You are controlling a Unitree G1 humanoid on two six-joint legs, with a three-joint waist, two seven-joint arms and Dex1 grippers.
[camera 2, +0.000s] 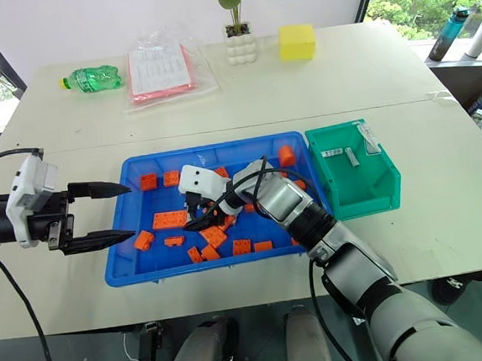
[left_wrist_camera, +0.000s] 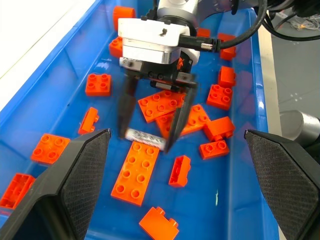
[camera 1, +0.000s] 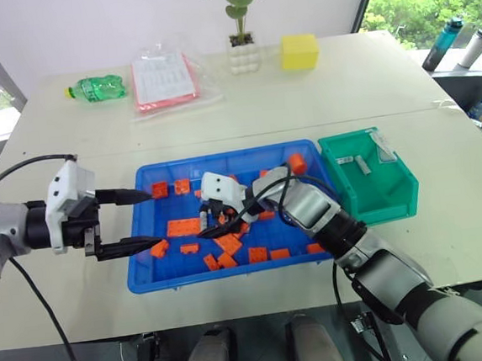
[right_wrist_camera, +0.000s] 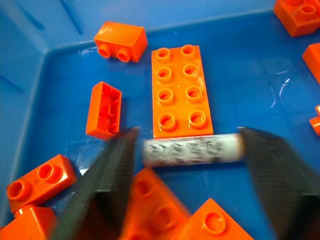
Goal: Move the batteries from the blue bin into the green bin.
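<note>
Right gripper, down inside the blue bin, has its two black fingers partly spread astride one battery, a fingertip at each end, so the cylinder's long axis runs straight across the gap from finger to finger. Whether the pads already press on the ends I cannot tell; the battery looks to lie on the bin floor, not lifted. It rests against the short edge of a long orange plate, with loose orange bricks close on the other sides. My judgement: the coming squeeze turns on that end-to-end line, since a small skew would let the round body roll out.

Left gripper hovers at the bin's left rim, wide open and empty, farther from the battery than the right one. The green bin stands just right of the blue bin, on the right arm's side, with a few batteries already in it.

Right wrist view gives the battery's printed label and its fit between the fingers; the head views give the way to the green bin
</note>
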